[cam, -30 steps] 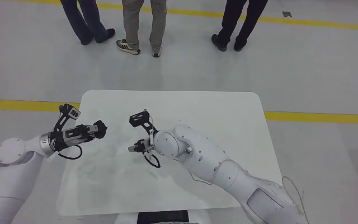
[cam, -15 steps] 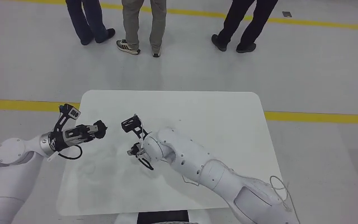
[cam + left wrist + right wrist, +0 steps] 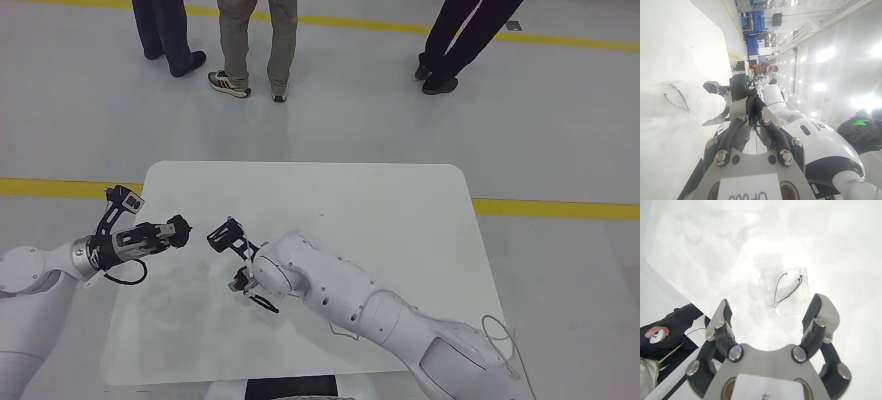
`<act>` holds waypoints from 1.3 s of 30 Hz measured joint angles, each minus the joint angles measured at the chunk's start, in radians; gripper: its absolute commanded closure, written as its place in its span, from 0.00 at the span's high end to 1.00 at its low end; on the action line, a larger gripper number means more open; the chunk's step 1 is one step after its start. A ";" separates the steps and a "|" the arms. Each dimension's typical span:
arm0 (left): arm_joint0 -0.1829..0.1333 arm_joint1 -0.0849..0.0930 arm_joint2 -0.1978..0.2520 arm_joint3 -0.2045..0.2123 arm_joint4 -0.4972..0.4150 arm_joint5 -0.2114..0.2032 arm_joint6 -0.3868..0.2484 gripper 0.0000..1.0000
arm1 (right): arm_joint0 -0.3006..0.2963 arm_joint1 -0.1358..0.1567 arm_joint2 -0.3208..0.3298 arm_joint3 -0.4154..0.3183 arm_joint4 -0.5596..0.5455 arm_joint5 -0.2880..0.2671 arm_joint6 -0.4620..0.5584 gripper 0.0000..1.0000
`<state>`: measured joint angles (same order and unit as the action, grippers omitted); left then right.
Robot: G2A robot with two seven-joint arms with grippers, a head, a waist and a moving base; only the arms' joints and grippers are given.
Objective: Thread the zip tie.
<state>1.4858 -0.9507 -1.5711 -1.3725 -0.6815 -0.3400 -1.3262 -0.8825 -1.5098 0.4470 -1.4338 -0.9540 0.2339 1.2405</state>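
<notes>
Thin black zip ties (image 3: 783,289) lie in a shallow clear plastic tray (image 3: 802,294) on the white table (image 3: 400,210). My right gripper (image 3: 770,306) hangs open just above and short of the tray, nothing between its fingers. In the top view the right gripper (image 3: 248,291) points down at the table's left-centre. In the left wrist view the zip ties (image 3: 676,98) lie beside the open right gripper (image 3: 711,105). My left gripper (image 3: 180,229) is held above the table's left edge, a short way from the right one. The left gripper (image 3: 753,100) is shut, with a black object held in it.
The table's near edge (image 3: 668,285) runs some way from the right gripper. The right arm's white forearm (image 3: 340,290) lies across the table's middle. Bare tabletop stretches to the right and far side.
My right arm has swung left and lowered toward the table, bringing its open gripper nearer the left gripper. The left arm has stayed still.
</notes>
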 measured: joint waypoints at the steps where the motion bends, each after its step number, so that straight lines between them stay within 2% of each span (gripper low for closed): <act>1: 0.000 0.000 0.000 0.000 0.000 0.000 0.000 0.00 | 0.002 -0.002 -0.003 0.000 -0.002 -0.003 0.013 1.00; 9: 0.000 0.000 0.000 0.000 0.000 0.000 0.000 0.00 | 0.010 -0.009 -0.014 0.011 -0.013 -0.009 0.041 1.00; 16: 0.000 0.000 0.000 0.000 0.000 0.000 0.000 0.00 | -0.022 -0.007 0.004 0.017 -0.025 -0.035 -0.023 1.00; 18: 0.000 0.000 0.000 0.000 0.000 0.000 0.000 0.00 | -0.026 -0.011 0.004 0.023 -0.026 -0.043 -0.027 0.55; 19: 0.000 0.000 0.000 0.000 0.000 0.000 0.000 0.00 | -0.026 -0.013 0.003 0.026 -0.026 -0.046 -0.028 0.46; 20: 0.000 0.000 0.000 0.000 0.000 0.000 0.000 0.00 | -0.027 -0.016 0.002 0.032 -0.027 -0.049 -0.030 0.44; 22: 0.000 0.000 0.000 0.000 0.000 0.000 0.000 0.00 | -0.025 -0.021 -0.001 0.042 -0.028 -0.050 -0.029 0.34; 27: 0.000 0.000 0.000 0.000 0.000 0.000 0.000 0.00 | -0.020 -0.035 -0.004 0.074 -0.029 -0.049 -0.028 0.30; 32: 0.000 0.000 0.000 0.000 0.000 0.000 0.000 0.00 | -0.021 -0.047 0.005 0.101 -0.021 -0.047 -0.045 0.22; 39: 0.000 0.000 0.000 0.000 0.000 0.000 0.000 0.00 | -0.024 -0.055 0.016 0.126 -0.030 -0.047 -0.055 0.20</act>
<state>1.4858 -0.9507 -1.5711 -1.3725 -0.6815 -0.3400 -1.3262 -0.9070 -1.5651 0.4631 -1.3080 -0.9837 0.1868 1.1860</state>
